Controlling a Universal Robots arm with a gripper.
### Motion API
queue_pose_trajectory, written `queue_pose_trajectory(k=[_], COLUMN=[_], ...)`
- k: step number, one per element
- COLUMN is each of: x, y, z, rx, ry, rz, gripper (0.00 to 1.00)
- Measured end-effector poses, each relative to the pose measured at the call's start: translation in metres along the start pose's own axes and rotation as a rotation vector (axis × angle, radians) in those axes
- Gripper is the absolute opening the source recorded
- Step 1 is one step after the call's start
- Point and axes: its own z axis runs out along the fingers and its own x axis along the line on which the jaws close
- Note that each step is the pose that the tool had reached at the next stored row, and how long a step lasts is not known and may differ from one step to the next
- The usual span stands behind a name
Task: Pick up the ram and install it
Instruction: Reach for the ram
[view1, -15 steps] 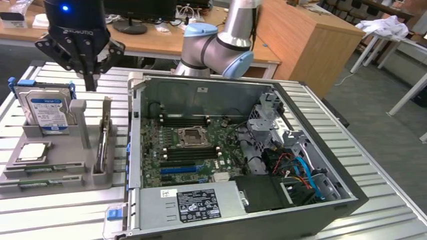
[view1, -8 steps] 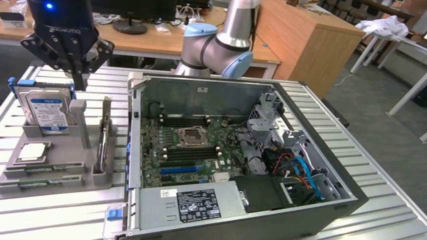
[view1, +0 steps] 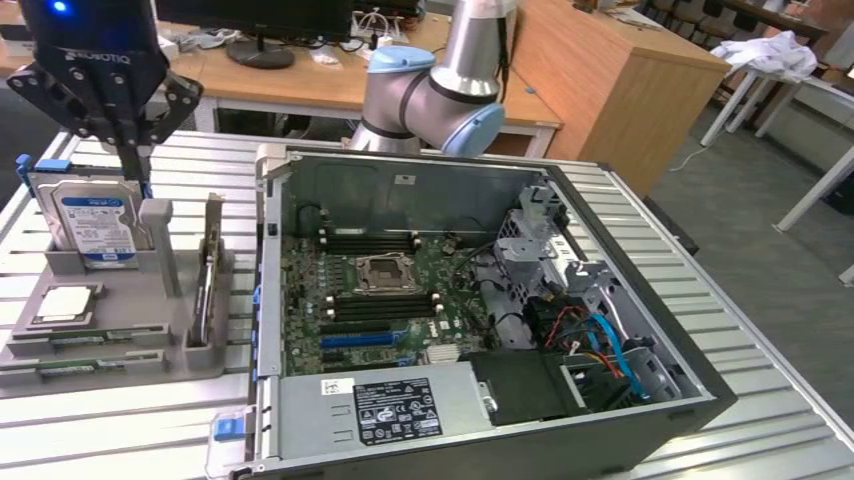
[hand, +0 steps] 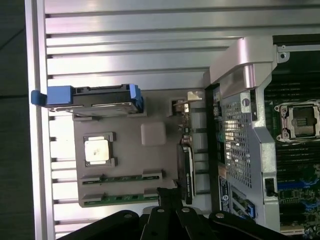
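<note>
Two ram sticks, thin green strips, lie side by side in the grey holder tray (view1: 120, 330): one (view1: 83, 341) (hand: 122, 177) and another (view1: 74, 369) (hand: 116, 199) closer to the tray's near edge. My gripper (view1: 139, 180) (hand: 167, 197) hangs above the tray beside the upright hard drive, shut, with nothing between its fingers. It is well above the ram sticks and apart from them. The open computer case (view1: 641, 400) shows its motherboard (view1: 387, 300) (hand: 300, 160) with dark memory slots (view1: 380, 242) on both sides of the processor socket (view1: 382, 272).
A blue-labelled hard drive (view1: 91, 222) (hand: 95, 97) stands in the tray. A square silver processor (view1: 67, 303) (hand: 97, 151) lies flat near the sticks. A dark card (view1: 207, 285) (hand: 186, 172) stands on edge between tray and case. Ribbed metal table (view1: 774, 400) all around.
</note>
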Motion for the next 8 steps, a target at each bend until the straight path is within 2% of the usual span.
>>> queue_pose_trajectory(k=[8], x=[0.015], y=[-0.0011], z=[-0.0004], rx=[0.0], ry=[0.0], rz=[0.0], gripper=[0.11])
